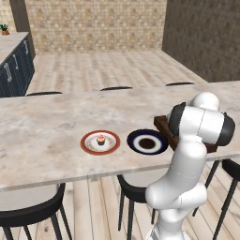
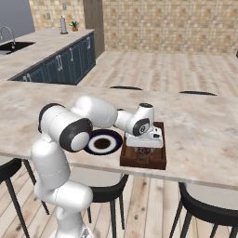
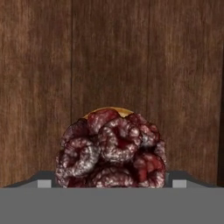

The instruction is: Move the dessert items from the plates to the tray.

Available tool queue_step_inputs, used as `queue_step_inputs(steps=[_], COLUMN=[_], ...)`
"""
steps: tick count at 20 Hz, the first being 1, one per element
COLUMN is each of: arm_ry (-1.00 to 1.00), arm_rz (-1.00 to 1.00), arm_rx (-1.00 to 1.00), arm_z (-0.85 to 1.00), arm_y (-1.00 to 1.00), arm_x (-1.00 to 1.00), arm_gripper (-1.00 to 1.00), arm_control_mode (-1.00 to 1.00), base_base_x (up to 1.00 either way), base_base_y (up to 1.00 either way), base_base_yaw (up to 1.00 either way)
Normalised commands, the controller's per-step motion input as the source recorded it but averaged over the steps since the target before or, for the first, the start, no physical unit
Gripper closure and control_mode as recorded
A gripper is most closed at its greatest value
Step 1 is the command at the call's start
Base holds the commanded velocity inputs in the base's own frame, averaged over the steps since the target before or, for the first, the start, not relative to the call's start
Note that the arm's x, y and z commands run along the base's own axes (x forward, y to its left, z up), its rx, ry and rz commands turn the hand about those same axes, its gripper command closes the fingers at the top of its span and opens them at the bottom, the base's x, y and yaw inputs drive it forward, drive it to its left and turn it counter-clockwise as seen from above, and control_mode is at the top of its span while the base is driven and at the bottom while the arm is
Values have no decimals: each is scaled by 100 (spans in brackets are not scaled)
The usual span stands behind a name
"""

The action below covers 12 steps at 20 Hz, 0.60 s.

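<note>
A dark red berry-topped round cake (image 3: 111, 151) with a golden edge sits between my finger tips, which touch its sides. My gripper (image 3: 111, 181) is shut on it, low over the floor of the brown wooden tray (image 3: 109, 52). From the right base view the gripper (image 2: 142, 148) points down into the tray (image 2: 158, 160). The pink-frosted cupcake (image 1: 100, 139) stands on the orange-rimmed plate (image 1: 86, 146). The navy-rimmed plate (image 1: 161, 146) lies between that plate and the tray (image 1: 161, 123); its centre is dark, and I cannot tell whether anything lies there.
Both plates and the tray sit near the front edge of a long marble counter (image 1: 47, 122). Dark stools (image 1: 28, 213) stand under that edge. My own arm (image 1: 199, 124) hides most of the tray from the left. A second counter with a sink (image 2: 14, 46) runs at far left.
</note>
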Motion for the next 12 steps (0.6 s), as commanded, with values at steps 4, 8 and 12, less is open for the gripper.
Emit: queue_step_inputs(steps=[4, 8, 12], arm_ry=[0, 0, 0], arm_rz=[0, 0, 0], arm_rx=[0, 0, 0], arm_z=[0, 0, 11], arm_y=[0, 0, 2], arm_x=[0, -3, -18], arm_gripper=[-100, -100, -100], arm_control_mode=[-100, -100, -100], base_base_x=[0, 0, 0], base_base_y=[0, 0, 0], base_base_yaw=[0, 0, 0])
